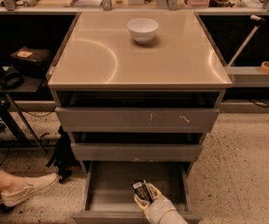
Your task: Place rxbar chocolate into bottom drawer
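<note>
Camera view: bottom drawer (109, 185) pulled open, the two scuffed drawers (137, 119) above it shut. Gripper (146, 196) reaches in from lower edge, over drawer's right-centre, near front rim. Fingers (155, 193) closed on rxbar chocolate (138, 186) (black wrapper, tilted, poking out toward drawer's back). Bar inside drawer's outline; whether it touches drawer floor, cannot tell. White bowl (142, 29) on cabinet top (172, 64), toward back. Shoe (28, 188) on floor at left.

Inside bottom drawer (111, 189), end effector (145, 193): arm cut off by lower edge. At tip, rxbar chocolate (138, 186) partly hidden, print too small to read. Drawer front cropped below. At left, shoe (29, 189): leg cut off by edge.
</note>
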`<state>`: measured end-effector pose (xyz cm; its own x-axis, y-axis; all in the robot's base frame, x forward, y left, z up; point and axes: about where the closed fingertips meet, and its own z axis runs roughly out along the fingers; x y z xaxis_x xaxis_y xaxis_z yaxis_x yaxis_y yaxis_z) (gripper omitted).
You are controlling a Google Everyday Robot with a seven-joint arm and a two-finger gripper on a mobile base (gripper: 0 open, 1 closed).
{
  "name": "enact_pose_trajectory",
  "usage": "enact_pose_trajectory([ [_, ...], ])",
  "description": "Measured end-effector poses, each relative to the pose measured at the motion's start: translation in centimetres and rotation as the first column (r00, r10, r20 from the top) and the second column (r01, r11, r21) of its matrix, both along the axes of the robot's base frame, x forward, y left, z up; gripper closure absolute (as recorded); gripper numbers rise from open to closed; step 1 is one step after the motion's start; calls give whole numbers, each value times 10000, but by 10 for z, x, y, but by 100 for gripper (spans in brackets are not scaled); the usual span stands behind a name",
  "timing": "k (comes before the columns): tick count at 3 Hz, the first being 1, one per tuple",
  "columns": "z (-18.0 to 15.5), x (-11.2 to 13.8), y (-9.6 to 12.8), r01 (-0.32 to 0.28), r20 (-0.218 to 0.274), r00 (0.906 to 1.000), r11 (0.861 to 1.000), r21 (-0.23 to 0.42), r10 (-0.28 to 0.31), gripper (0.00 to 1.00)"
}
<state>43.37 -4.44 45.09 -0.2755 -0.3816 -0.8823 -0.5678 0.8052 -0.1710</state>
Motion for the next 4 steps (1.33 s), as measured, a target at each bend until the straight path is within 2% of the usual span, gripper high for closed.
enact_pose_trajectory([
  [1, -19, 27, -28, 791, 138, 9968, 9965, -255, -788, 100],
  [2, -56, 71, -61, 1619, 127, 9867, 9867, -121, -1618, 100],
  [3, -91, 118, -94, 2147, -318, 9762, 9767, 0, -2146, 100],
  [4, -90, 143, -124, 2681, -170, 9632, 9633, -93, -2682, 100],
])
